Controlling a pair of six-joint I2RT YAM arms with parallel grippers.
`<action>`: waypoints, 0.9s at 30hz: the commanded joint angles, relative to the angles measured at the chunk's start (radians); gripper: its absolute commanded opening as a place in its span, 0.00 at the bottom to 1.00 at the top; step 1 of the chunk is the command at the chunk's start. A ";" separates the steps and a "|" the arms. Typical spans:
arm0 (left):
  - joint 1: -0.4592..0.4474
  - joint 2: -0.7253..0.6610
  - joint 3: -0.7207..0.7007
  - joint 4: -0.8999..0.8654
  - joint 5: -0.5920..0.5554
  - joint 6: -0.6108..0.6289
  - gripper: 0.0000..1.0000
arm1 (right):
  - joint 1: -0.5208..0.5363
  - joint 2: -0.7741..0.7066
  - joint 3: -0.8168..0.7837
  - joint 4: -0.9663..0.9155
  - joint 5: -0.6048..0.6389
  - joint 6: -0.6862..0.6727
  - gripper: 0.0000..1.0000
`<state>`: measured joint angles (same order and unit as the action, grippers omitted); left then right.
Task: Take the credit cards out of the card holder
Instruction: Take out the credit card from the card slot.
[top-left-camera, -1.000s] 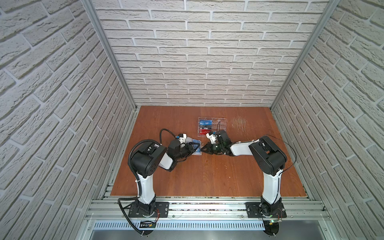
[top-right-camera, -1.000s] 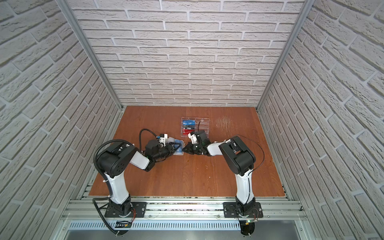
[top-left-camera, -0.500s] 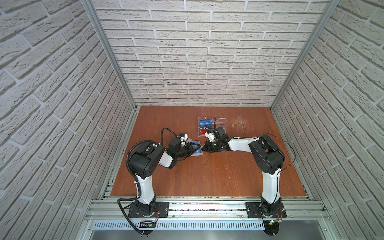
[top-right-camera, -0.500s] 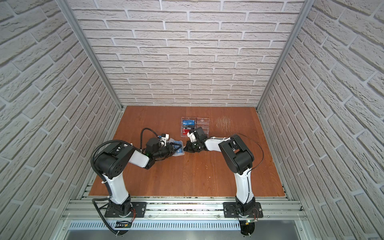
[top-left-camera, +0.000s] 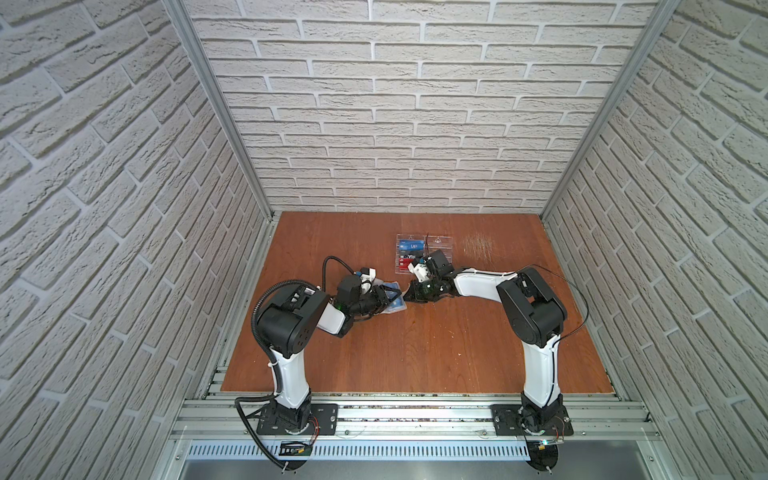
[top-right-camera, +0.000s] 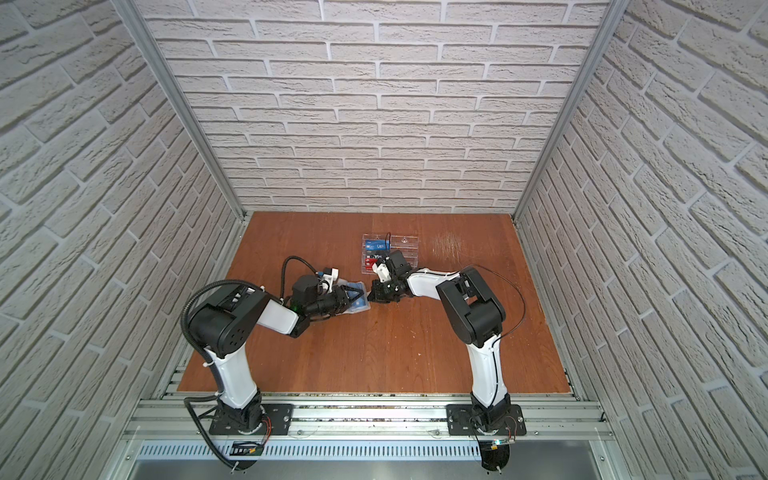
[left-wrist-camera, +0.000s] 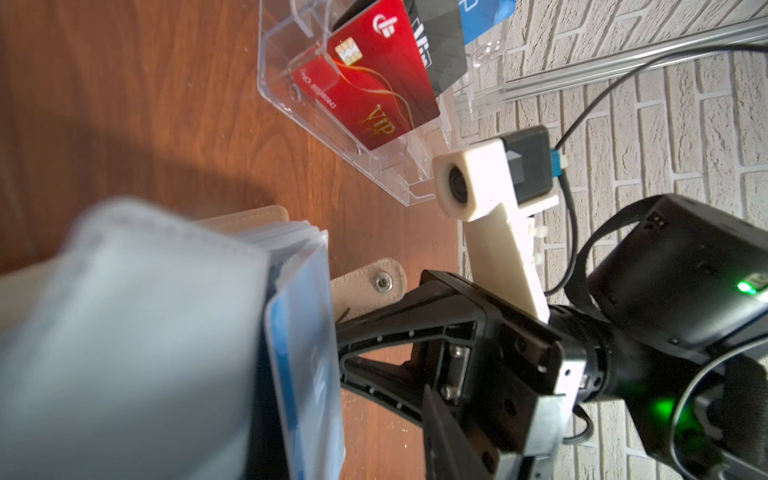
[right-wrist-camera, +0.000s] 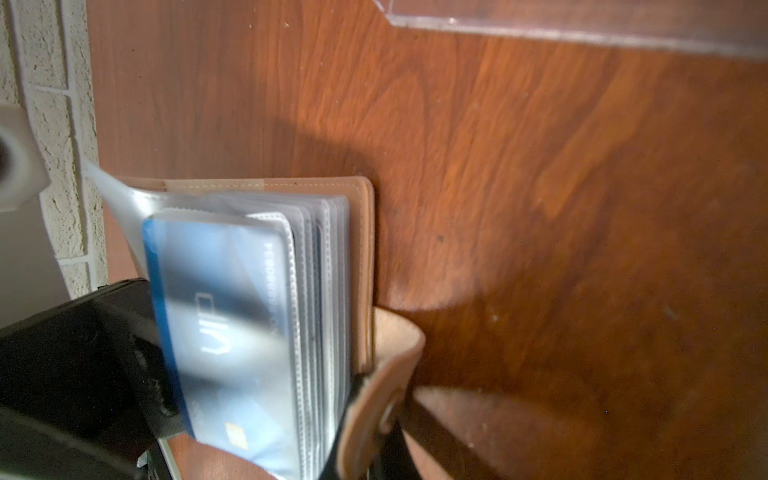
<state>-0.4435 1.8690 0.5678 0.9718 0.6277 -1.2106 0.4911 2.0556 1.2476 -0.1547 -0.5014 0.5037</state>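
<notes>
The beige card holder lies open on the wooden table between both arms. Its frosted sleeves fan up from the cover. A blue credit card with white lettering sits in the outermost sleeve. My left gripper is open around that sleeve, one finger behind it and the other standing apart. My right gripper is shut on the holder's snap tab, which curls up into it.
A clear acrylic rack stands just behind the right wrist. It holds a red VIP card, a black card and a blue one. Brick walls close in three sides.
The right gripper has edged a little left toward the holder and its forearm has swung slightly toward the back. The left jaws have narrowed slightly.
</notes>
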 joint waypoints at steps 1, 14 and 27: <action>0.008 -0.020 0.007 0.017 0.040 -0.010 0.39 | 0.000 0.033 0.012 -0.045 0.032 -0.030 0.06; 0.032 -0.040 0.038 -0.071 0.038 0.017 0.41 | 0.004 0.044 0.014 -0.039 0.020 -0.031 0.06; 0.053 -0.028 0.049 -0.074 0.046 0.029 0.41 | 0.006 0.048 0.023 -0.038 0.014 -0.032 0.06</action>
<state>-0.4049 1.8538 0.6033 0.8742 0.6643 -1.2041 0.4908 2.0686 1.2682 -0.1696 -0.5102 0.4889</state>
